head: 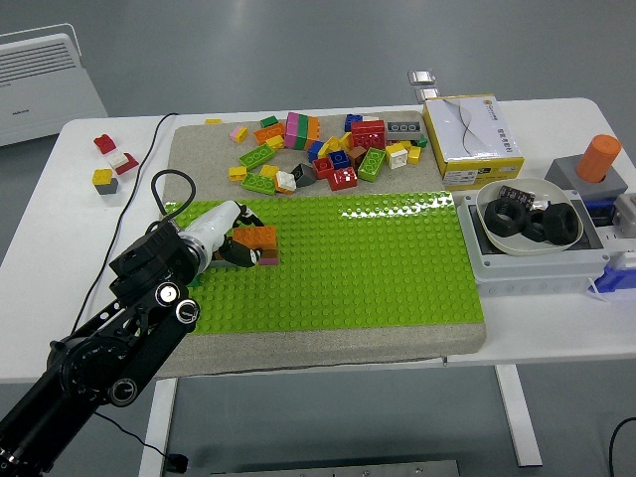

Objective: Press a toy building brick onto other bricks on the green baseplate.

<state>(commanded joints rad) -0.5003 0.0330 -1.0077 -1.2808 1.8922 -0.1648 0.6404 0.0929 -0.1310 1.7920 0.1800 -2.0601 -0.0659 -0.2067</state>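
The left hand grips an orange brick on the green baseplate — white tabletop, grey floor; the yellow box carries print too small to read.

Left hand: fingertips in view on either side of orange brick. Bricks beneath it: mostly covered. Radiator, blue part: cut by frame edges.
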